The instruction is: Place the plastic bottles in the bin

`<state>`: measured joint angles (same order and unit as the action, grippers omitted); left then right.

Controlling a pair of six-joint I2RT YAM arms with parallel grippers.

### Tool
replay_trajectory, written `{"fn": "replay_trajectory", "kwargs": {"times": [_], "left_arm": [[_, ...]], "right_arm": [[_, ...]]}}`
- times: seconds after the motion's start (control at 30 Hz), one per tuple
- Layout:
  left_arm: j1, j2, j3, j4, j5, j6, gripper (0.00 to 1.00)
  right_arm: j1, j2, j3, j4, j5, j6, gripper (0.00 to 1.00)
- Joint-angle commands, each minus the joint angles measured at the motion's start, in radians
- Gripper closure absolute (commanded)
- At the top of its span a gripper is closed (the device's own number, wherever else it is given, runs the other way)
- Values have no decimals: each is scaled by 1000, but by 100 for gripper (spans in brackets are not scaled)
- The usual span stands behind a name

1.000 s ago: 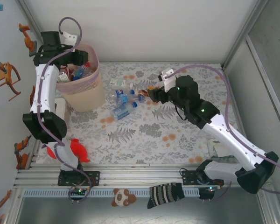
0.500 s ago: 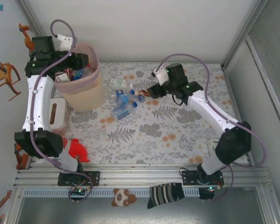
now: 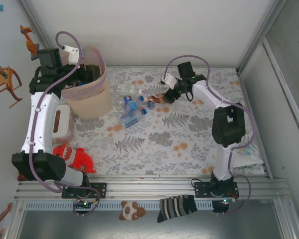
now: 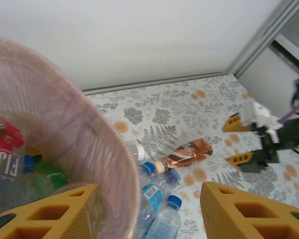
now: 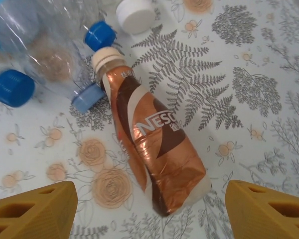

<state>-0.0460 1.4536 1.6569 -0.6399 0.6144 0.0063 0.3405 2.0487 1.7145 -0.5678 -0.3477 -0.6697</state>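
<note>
The bin, beige with a pink liner, stands at the back left and holds several bottles, one with a red label. My left gripper hangs open over its rim, nothing between its orange fingers. Several clear plastic bottles with blue caps lie just right of the bin. A brown-wrapped bottle lies beside them. My right gripper hovers open above its bottom end, one finger on each side, apart from it.
A red toy shark and a white box sit along the left edge. A white-capped bottle lies behind the other bottles. Walls close in the back and both sides. The flowered mat's centre is bare.
My right arm has stretched toward the back and its gripper came down over the brown bottle. The left arm shifted slightly toward the front over the bin and its jaws widened a little.
</note>
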Motion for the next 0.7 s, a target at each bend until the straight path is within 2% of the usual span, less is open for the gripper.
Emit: {"fn": "replay_trajectory", "kwargs": {"times": [0.0, 0.17, 0.3, 0.67], "left_arm": [[-8, -35, -5, 24, 36, -14, 45], [-24, -30, 1, 15, 45, -17, 45], [-39, -24, 3, 15, 45, -21, 45], [-76, -9, -3, 19, 47, -32, 45]], "right_arm": [[-13, 60, 75, -39, -11, -159, 20], [-21, 164, 169, -101, -31, -239, 14], [-25, 220, 212, -150, -67, -287, 13], [-31, 307, 248, -176, -100, -312, 21]]}}
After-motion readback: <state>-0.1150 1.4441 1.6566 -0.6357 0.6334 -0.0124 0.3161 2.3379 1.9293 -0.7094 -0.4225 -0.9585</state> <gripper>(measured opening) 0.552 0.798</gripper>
